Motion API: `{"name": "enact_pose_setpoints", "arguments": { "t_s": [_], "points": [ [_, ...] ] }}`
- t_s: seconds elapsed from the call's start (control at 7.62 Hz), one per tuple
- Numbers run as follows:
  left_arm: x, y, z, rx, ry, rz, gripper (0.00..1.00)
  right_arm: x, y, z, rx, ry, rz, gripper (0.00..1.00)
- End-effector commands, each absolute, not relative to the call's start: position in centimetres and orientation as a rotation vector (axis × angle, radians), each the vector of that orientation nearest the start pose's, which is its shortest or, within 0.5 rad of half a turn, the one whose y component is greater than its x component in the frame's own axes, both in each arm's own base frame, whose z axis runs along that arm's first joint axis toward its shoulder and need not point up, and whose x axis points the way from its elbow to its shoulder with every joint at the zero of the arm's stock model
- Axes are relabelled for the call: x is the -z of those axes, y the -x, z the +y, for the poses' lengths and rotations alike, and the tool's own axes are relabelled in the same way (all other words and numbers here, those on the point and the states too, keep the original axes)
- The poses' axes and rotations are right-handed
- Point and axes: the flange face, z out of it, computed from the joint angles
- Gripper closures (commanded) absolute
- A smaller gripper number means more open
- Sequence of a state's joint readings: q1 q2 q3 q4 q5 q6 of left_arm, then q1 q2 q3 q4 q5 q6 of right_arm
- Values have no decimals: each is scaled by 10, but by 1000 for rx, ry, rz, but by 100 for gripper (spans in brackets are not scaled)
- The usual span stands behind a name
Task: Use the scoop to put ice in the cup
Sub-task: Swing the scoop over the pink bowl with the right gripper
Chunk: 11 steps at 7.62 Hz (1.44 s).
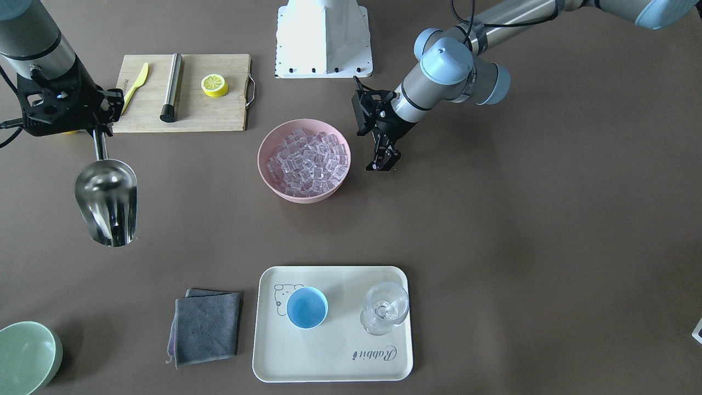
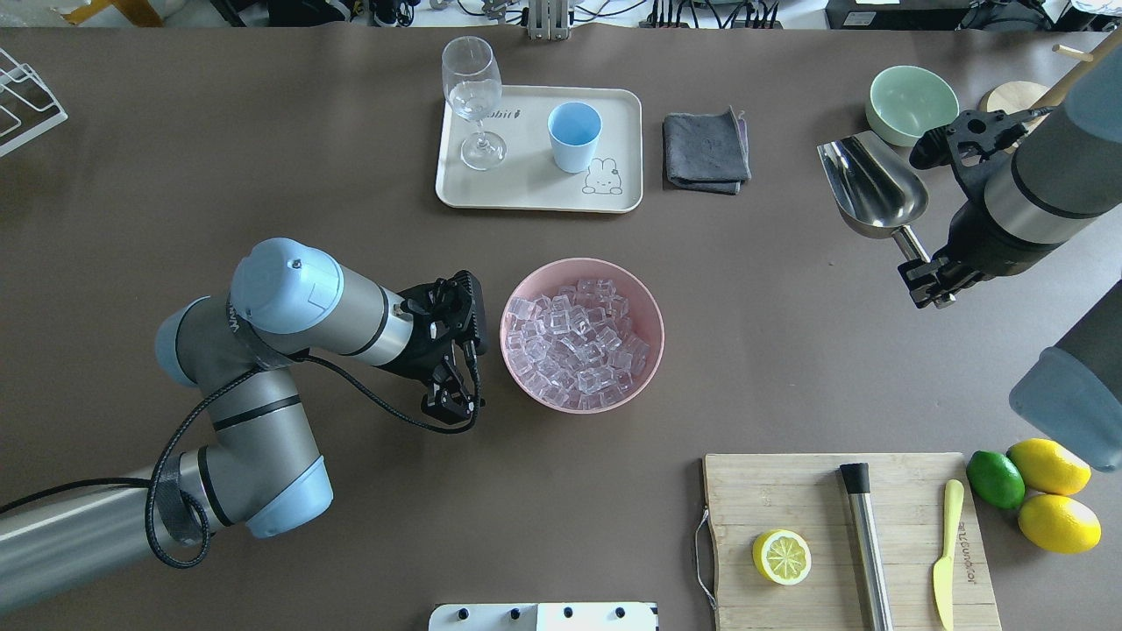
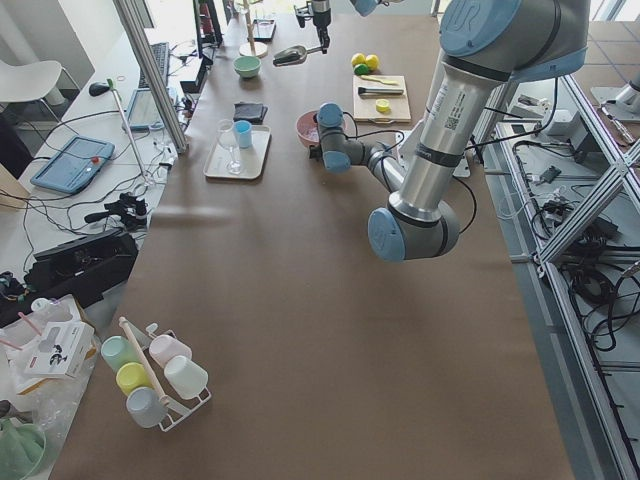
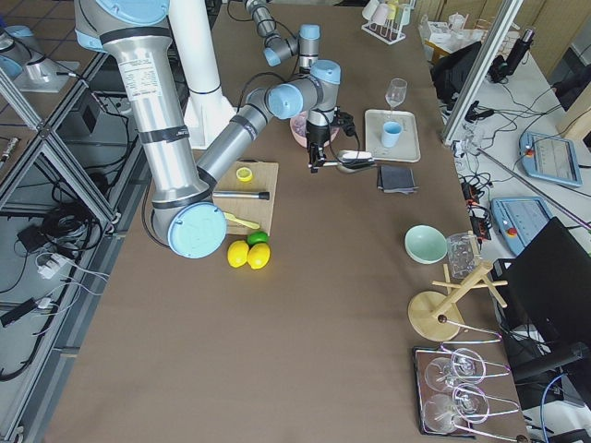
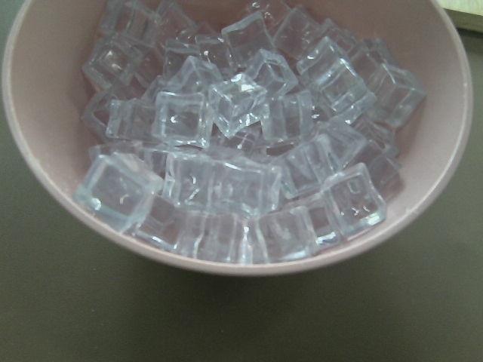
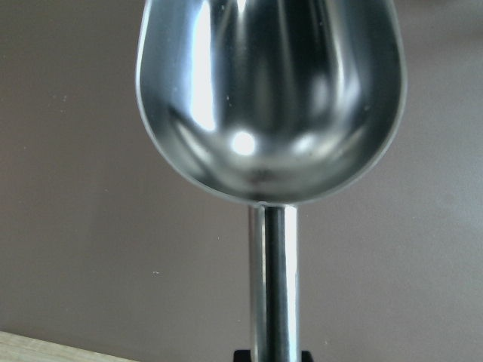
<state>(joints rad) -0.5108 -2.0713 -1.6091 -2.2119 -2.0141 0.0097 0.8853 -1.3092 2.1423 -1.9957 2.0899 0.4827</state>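
The steel scoop [image 1: 106, 197] hangs empty above the bare table, far from the ice, and my right gripper [image 1: 98, 131] is shut on its rod handle. The right wrist view shows the scoop's hollow bowl [image 6: 268, 98] with nothing in it. The ice [image 1: 308, 159] is piled in a pink bowl [image 1: 259, 156] at the table's middle, and it fills the left wrist view [image 5: 241, 151]. My left gripper [image 1: 385, 162] hovers just beside that bowl, is open and holds nothing. The light-blue cup [image 1: 307, 307] stands upright and empty on a cream tray [image 1: 329, 362].
A clear wine glass [image 1: 385, 307] shares the tray with the cup. A folded grey cloth [image 1: 205, 326] and a pale green bowl [image 1: 24, 356] lie beside the tray. A cutting board [image 1: 214, 109] holds a lemon half, a steel cylinder and a yellow knife.
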Motion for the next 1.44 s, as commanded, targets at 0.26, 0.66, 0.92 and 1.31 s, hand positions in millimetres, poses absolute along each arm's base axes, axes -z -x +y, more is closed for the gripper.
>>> {"name": "enact_pose_setpoints", "arguments": {
  "t_s": [0.26,0.66,0.92,1.31],
  "points": [
    [-276,-536,-401,-1177,-875,967,1,-219,294,-406,452,46,-565,100],
    [-276,-536,-402,-1172,-880,964,1,-153,329,-386,565,120,-394,100],
    [-276,-536,-402,-1172,-879,963,1,-120,347,-387,663,149,-310,100],
    [-274,-536,-403,-1162,-892,948,1,-120,374,-406,912,203,-313,100]
  ]
}}
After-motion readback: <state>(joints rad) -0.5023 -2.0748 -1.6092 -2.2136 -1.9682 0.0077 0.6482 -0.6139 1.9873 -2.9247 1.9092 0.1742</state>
